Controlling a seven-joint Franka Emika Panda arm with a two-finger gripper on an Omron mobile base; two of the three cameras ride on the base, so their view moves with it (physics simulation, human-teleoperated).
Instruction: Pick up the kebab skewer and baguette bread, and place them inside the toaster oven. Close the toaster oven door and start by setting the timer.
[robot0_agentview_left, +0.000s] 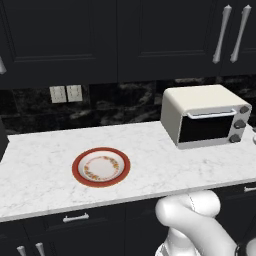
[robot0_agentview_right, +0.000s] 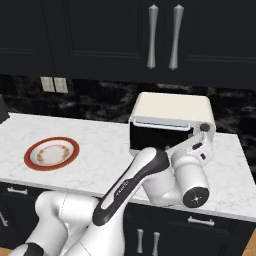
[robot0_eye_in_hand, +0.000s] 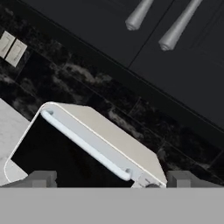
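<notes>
While your tool (robot0_eye_in_hand: 114, 179) hangs just in front of the toaster oven (robot0_agentview_left: 205, 117), its two fingers stand wide apart and hold nothing. The toaster oven sits on the marble surface (robot0_agentview_left: 40, 170), back against the dark wall, and its door (robot0_agentview_left: 206, 127) looks shut in the left base view.

What matters for your coming move is the timer knob on the oven's right side. The silver handle along the top edge of the door lies straight ahead of the tool and close to it, with its near end between the two fingertips in the hand view. Its long axis runs level across the oven's front. In the hand view it crosses on a slant, which I judge to be the hand's roll and not a tilt of the handle. You would likely need to bring the fingers to the timer knob, not that bar.

The knobs (robot0_agentview_left: 240, 122) run down the oven's right side, beyond the handle's end. A red-rimmed plate (robot0_agentview_left: 101, 167) lies well to the oven's left.

You will find no brand or label on the oven; the dark lettering on the arm (robot0_agentview_right: 125, 185) is too small to read.
</notes>
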